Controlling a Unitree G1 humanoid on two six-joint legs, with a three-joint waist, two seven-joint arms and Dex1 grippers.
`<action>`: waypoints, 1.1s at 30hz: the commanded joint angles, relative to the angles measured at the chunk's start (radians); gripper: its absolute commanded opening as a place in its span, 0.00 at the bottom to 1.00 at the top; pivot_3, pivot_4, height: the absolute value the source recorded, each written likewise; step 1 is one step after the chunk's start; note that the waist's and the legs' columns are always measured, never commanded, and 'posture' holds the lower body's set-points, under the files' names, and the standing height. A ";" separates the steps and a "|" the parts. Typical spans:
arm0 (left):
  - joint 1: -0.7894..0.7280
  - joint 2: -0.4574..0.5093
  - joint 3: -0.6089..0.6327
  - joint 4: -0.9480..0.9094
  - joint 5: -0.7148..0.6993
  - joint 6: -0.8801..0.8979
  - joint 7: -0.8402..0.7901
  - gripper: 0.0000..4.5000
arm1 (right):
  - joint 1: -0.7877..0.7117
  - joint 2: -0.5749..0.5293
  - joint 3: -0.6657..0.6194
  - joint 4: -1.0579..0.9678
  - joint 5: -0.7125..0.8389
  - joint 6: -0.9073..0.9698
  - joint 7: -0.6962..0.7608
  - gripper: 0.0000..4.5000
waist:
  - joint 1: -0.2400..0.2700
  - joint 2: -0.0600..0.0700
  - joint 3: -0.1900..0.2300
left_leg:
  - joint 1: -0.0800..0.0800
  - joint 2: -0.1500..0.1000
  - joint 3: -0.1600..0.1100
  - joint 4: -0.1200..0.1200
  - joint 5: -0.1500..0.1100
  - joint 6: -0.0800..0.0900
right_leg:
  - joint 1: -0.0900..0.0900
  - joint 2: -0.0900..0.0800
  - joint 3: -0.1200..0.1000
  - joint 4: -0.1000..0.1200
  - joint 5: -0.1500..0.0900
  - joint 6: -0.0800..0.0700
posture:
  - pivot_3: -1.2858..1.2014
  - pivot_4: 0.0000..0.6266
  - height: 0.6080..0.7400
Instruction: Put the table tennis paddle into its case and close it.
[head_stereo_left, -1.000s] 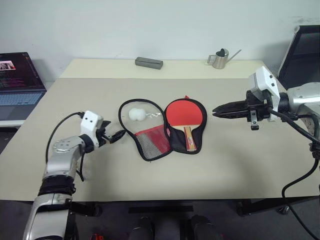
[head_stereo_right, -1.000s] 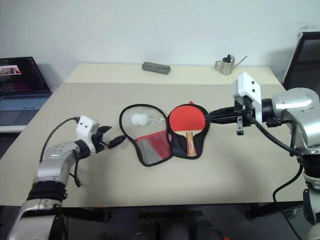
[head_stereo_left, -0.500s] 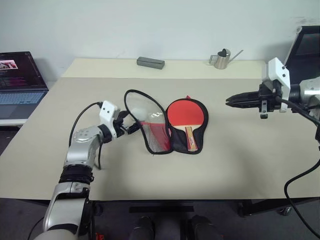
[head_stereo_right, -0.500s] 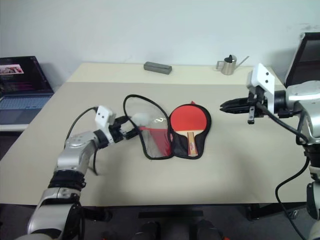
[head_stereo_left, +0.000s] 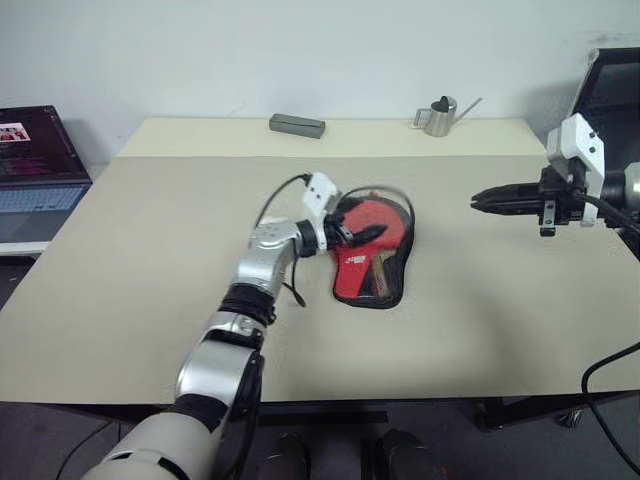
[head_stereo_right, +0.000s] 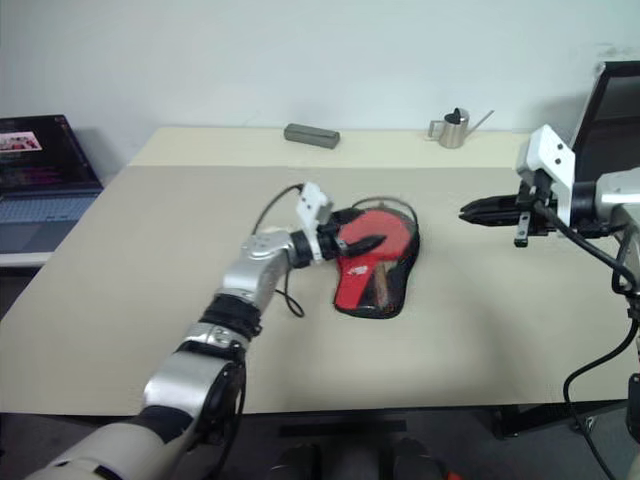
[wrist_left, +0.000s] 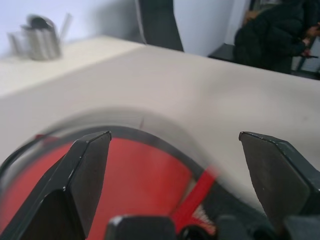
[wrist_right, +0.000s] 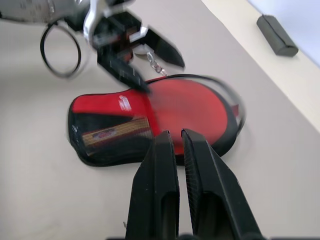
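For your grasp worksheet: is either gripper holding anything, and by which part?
Neither holds anything. The left gripper is open over the case, whose flap lies folded over the paddle. The right gripper is shut on nothing, off to the side.

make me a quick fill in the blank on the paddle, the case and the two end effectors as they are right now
1. The table tennis paddle lies inside the case, whose red flap is folded ____ it.
2. The left end effector hangs over the case with its fingers ____.
3. The right end effector is held off to the side, its fingers ____.
4. The metal watering can stands at the table's ____ edge.

Missing words: over; open; shut; far
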 joint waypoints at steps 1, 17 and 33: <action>-0.048 -0.023 0.014 0.066 0.022 -0.075 0.044 1.00 | 0.028 -0.021 -0.074 -0.075 0.040 0.058 -0.045 0.07 | -0.001 0.000 0.000 | 0.000 0.000 0.000 0.000 0.000 0.000 | 0.000 0.000 0.000 0.000 0.000 0.001 | 0.52 0.24 1.00; 0.180 0.191 0.086 -0.402 -0.179 0.166 -0.248 1.00 | 0.200 0.187 -0.139 -0.304 0.209 0.474 -0.411 0.57 | -0.014 0.000 0.000 | 0.001 0.001 -0.001 0.000 0.000 0.000 | 0.000 0.001 0.001 0.001 0.001 0.000 | 0.52 0.24 1.00; 0.369 0.455 0.175 -0.719 -0.275 0.358 -0.246 1.00 | 0.099 0.484 -0.061 -0.127 0.106 0.619 -0.788 0.99 | -0.009 0.000 0.000 | 0.000 0.001 -0.002 0.001 0.003 0.000 | 0.001 0.001 0.000 0.001 0.003 -0.001 | 0.52 0.24 1.00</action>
